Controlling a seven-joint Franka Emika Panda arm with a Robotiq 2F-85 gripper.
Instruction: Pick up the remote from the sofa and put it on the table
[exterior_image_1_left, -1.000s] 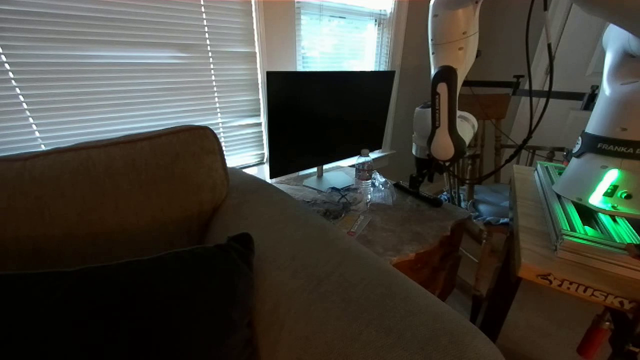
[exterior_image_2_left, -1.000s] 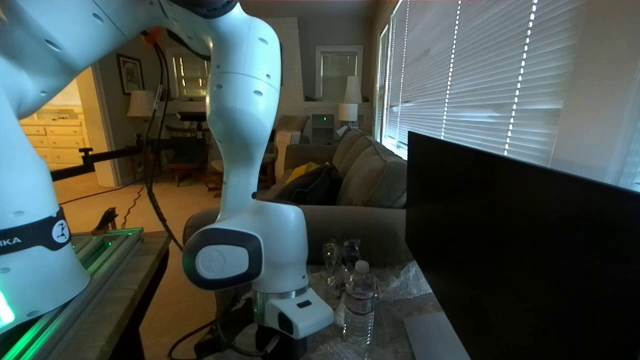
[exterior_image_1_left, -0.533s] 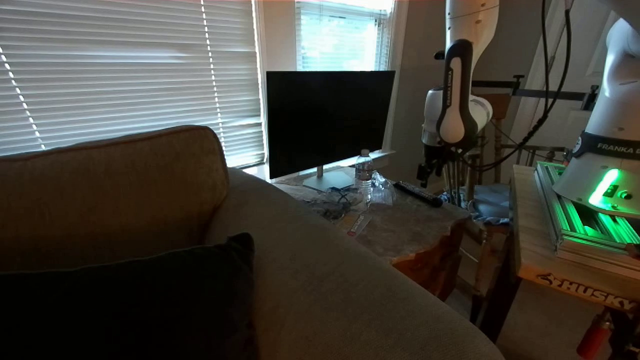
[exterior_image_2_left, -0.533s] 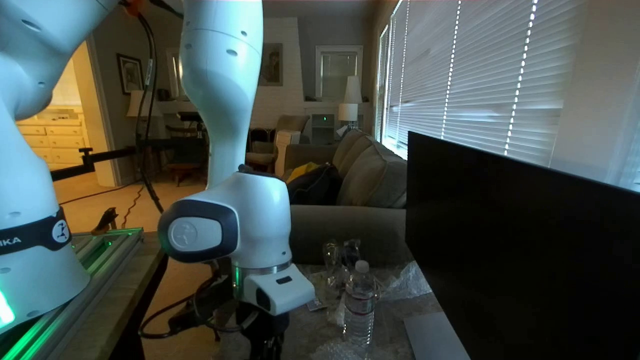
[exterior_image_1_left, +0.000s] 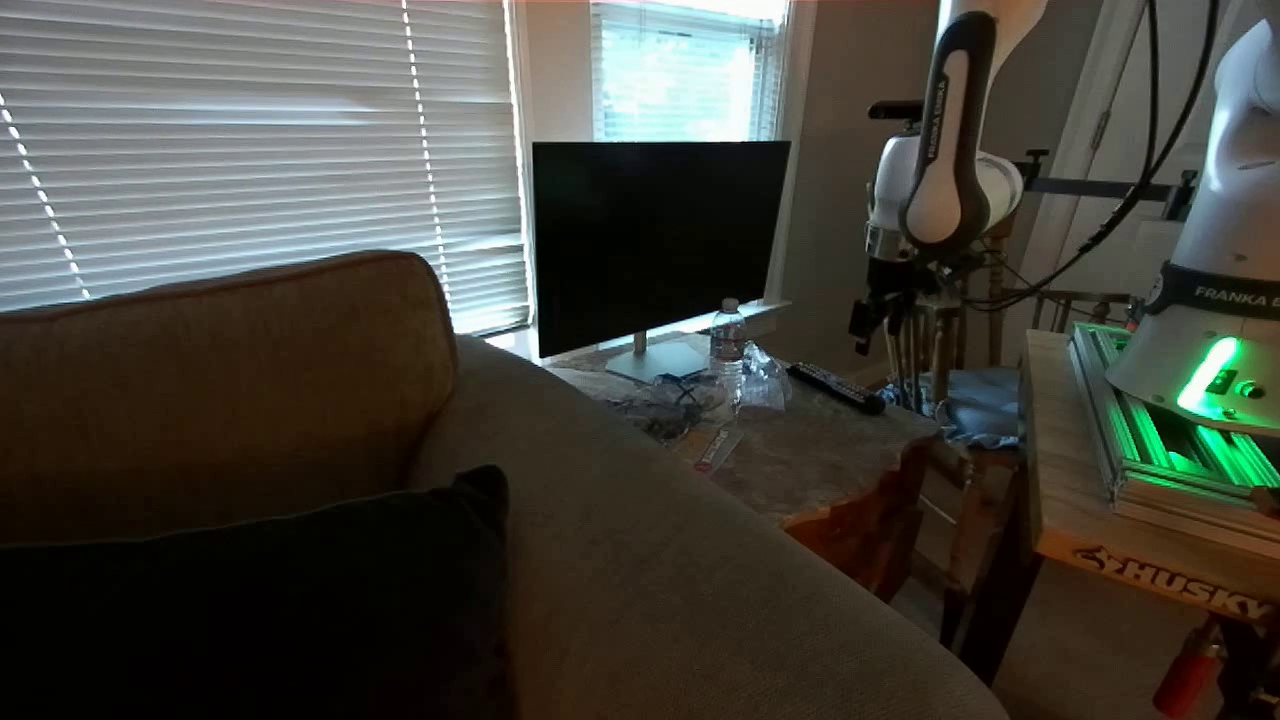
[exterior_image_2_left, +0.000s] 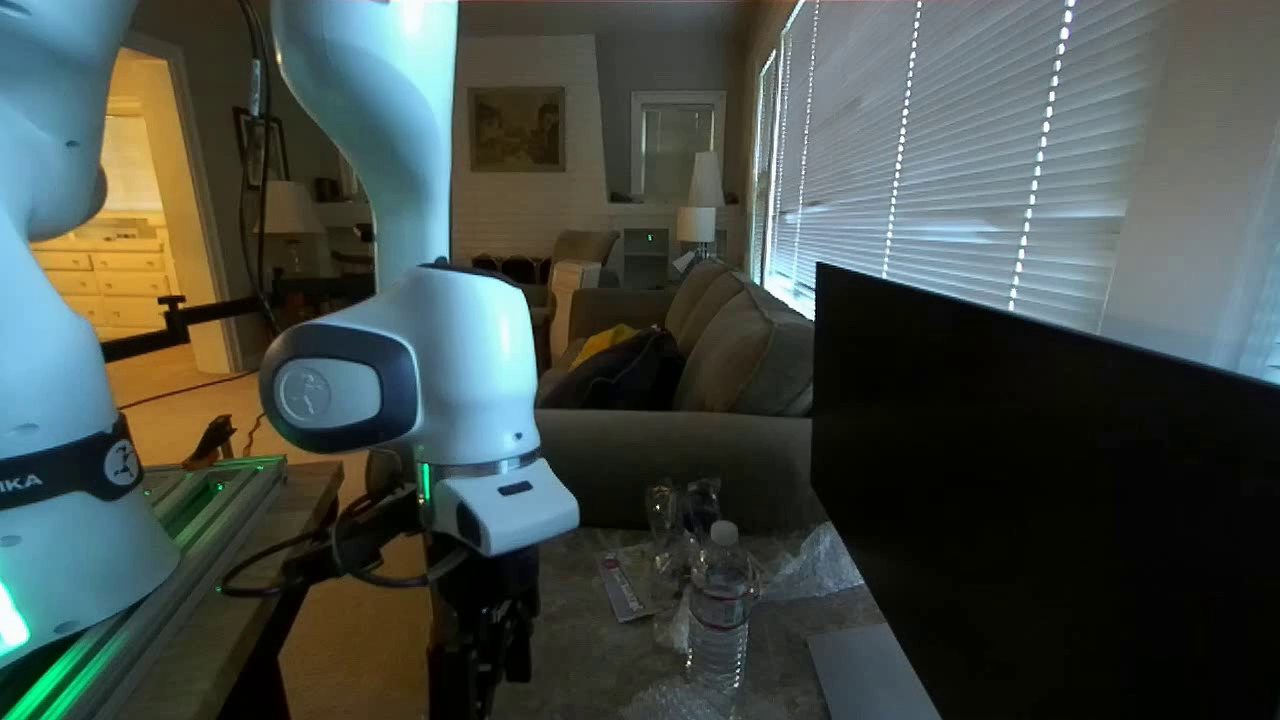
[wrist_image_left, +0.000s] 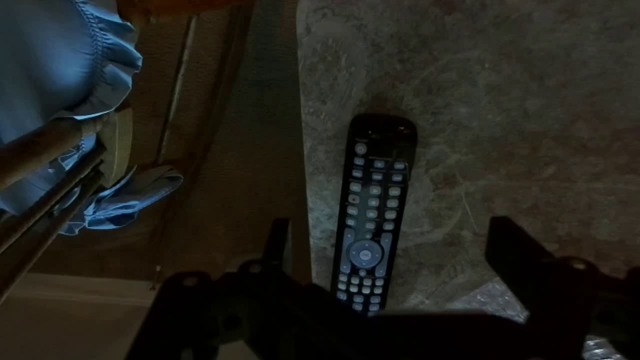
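Observation:
The black remote (exterior_image_1_left: 836, 388) lies on the tabletop near the edge by the chair. In the wrist view the remote (wrist_image_left: 372, 200) shows its pale buttons, with its lower end hidden behind the gripper. My gripper (wrist_image_left: 390, 240) is open and empty, its fingers wide apart, above the remote. In an exterior view the gripper (exterior_image_1_left: 872, 325) hangs above the table, apart from the remote. The table (exterior_image_1_left: 800, 465) has a mottled brown-grey top and orange-red wood below. The beige sofa (exterior_image_1_left: 620, 540) with its dark cushion (exterior_image_1_left: 300, 610) stands beside the table. The remote is out of view in an exterior view where the gripper (exterior_image_2_left: 485, 640) shows.
A black monitor (exterior_image_1_left: 660, 245), a water bottle (exterior_image_1_left: 728, 335) and crinkly clear plastic (exterior_image_1_left: 765, 380) stand on the table. A small packet (exterior_image_2_left: 622, 590) lies there too. A wooden chair with a blue cushion (wrist_image_left: 45, 60) is beside the table. The robot's wooden bench (exterior_image_1_left: 1050, 480) is close by.
My gripper has risen from beside the remote and moved back toward the robot's base. The fingers have come clear of the remote, which stays in place on the table.

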